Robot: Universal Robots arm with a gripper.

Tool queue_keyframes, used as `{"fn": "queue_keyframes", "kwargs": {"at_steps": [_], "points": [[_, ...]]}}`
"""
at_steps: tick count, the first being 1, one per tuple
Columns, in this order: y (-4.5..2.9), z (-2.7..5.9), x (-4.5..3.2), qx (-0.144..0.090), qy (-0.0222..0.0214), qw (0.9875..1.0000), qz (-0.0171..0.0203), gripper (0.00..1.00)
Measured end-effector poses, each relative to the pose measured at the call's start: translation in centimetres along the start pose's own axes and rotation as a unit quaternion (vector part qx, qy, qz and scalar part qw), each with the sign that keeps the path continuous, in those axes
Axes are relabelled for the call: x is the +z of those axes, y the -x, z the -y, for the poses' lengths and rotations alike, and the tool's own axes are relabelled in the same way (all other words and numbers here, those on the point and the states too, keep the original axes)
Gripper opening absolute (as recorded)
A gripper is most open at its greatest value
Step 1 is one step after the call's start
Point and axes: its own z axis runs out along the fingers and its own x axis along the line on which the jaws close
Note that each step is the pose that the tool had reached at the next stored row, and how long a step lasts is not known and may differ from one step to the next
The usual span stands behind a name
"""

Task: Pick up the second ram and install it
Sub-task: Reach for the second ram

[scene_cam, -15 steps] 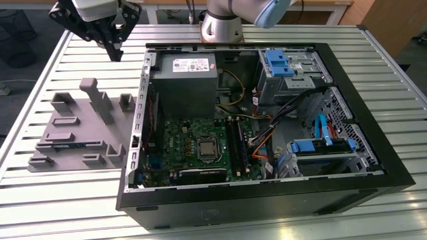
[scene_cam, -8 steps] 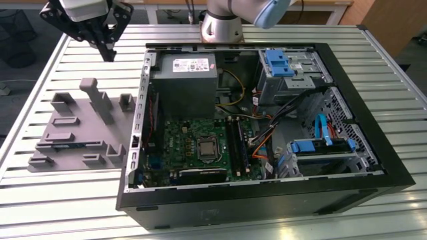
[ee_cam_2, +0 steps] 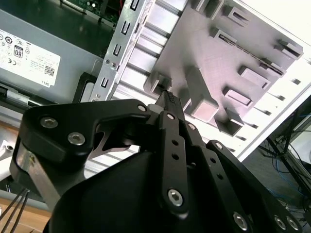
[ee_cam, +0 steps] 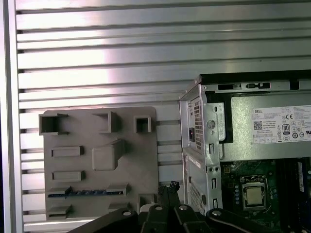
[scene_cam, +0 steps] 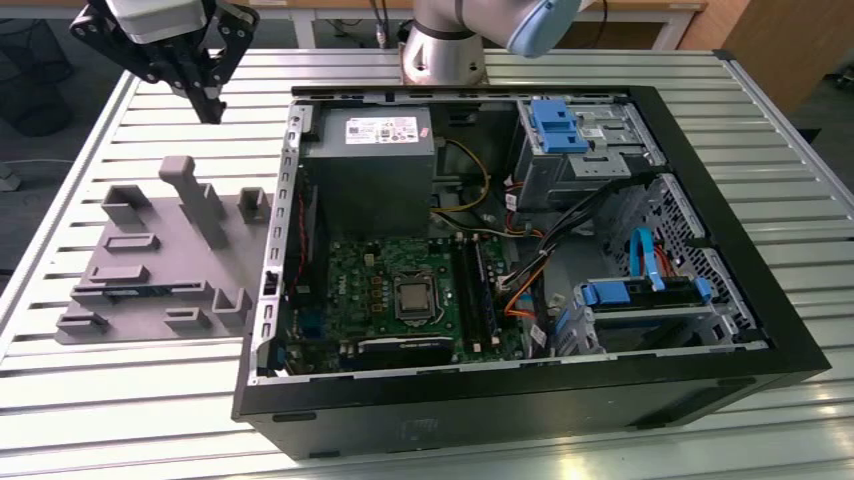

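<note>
Blue ram (ee_cam: 77, 192) lodged in a grey tray (ee_cam: 141, 160).
Its edge is shown in the first wrist view; in the exterior view the pincer (scene_cam: 210, 112) is seen pressed together, empty, raised near the tray.

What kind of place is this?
Probably a robot lab or workshop. A robot's claw hangs above a slatted metal table that carries an opened computer case with its insides showing, and a grey parts tray.
</note>
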Motion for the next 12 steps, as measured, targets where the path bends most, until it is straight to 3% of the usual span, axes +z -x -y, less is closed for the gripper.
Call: {"fn": "queue_keyframes", "kwargs": {"at_steps": [6,12], "points": [[-0.06,0.01,0.00,0.000,0.0000,1.0000,0.0000,0.11],[-0.58,0.04,-0.01,0.000,0.0000,1.0000,0.0000,0.11]]}}
